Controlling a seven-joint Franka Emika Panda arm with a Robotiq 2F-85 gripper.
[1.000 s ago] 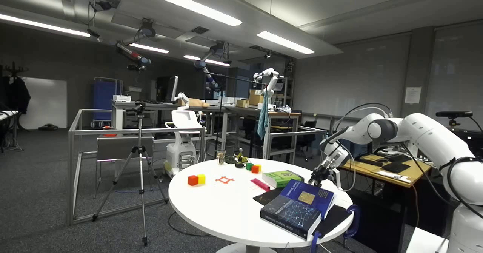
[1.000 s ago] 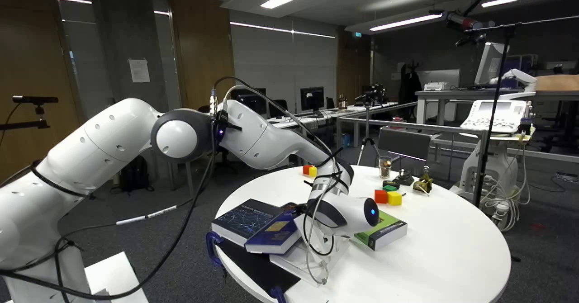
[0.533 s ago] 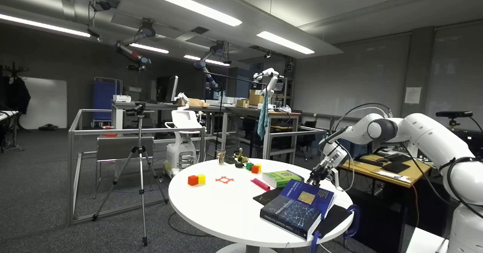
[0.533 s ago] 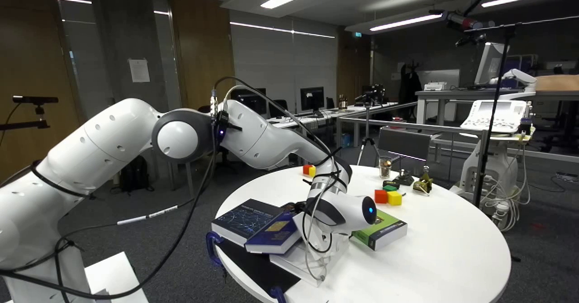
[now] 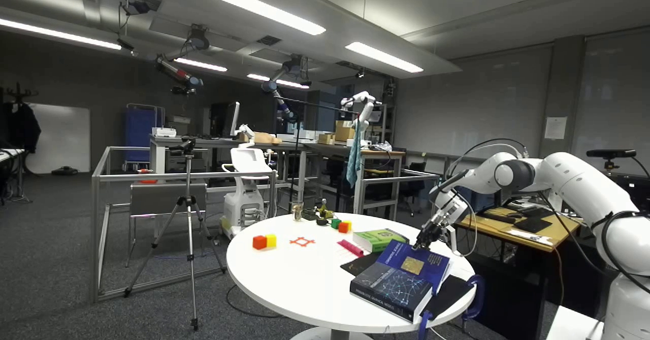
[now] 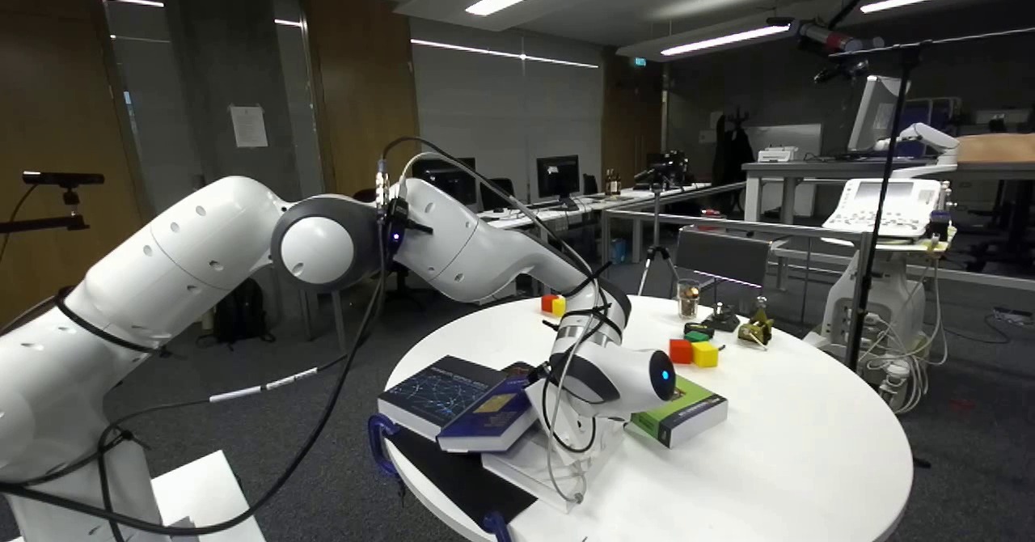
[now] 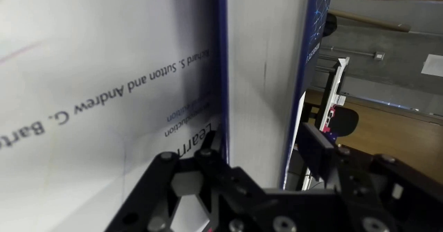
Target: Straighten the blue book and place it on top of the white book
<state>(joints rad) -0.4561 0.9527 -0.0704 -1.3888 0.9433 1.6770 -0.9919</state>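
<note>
In both exterior views the blue book (image 5: 431, 266) leans tilted, one side on the dark book and the far edge over the white book (image 6: 517, 467). The white book's cover (image 7: 86, 76) lies beneath in the wrist view; in an exterior view the blue book mostly hides it. My gripper (image 7: 259, 142) straddles the page side of the blue book (image 7: 263, 69). One finger (image 7: 209, 140) is in under it, close against its lower cover. The other finger (image 7: 316, 149) stands over the upper cover with a gap visible, so the jaws remain open.
The dark patterned book (image 5: 391, 285) props the blue one near the table edge. A green book (image 5: 378, 239) and a pink roll (image 5: 353, 247) lie close by. Blue clamps (image 5: 476, 297) grip the table rim by a black mat (image 6: 477, 477). Coloured cubes (image 5: 259, 242) stand farther off.
My gripper has moved slightly toward the blue book and its jaws have narrowed. A fingertip now shows over the cover's edge. The blue book has lifted or shifted very slightly.
</note>
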